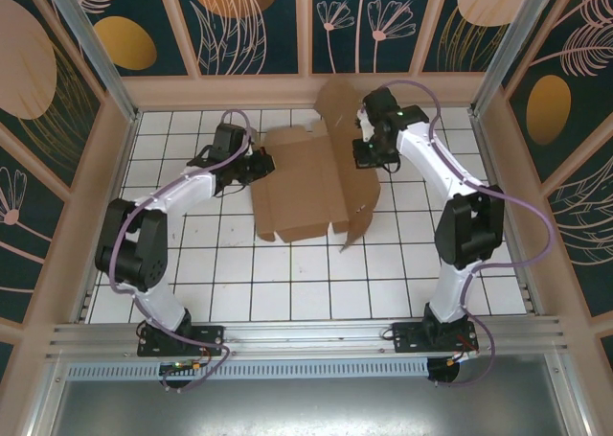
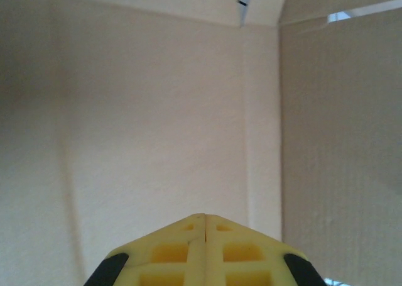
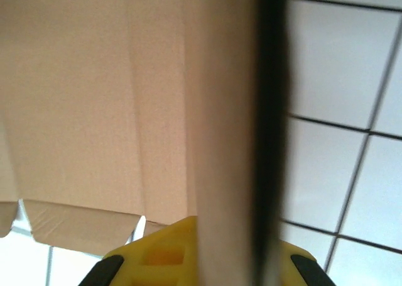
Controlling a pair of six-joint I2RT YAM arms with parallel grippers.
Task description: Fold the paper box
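Paper box [image 1: 305, 182]: flat on tiled bench [image 1: 287, 283], right flap lifted.
Left jaws: closed, empty.
Right jaws: clamping that flap.

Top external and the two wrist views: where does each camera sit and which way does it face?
Top external: above and behind the arms, looking down on the tiled table and paper box; left arm and right arm show whole.
Left wrist: on that arm's wrist, facing past the shut left gripper at cardboard close up.
Right wrist: on its wrist, facing past the right gripper, shut on a box flap, toward tiles.
Shared: all see the box; top and right wrist also see tiles.
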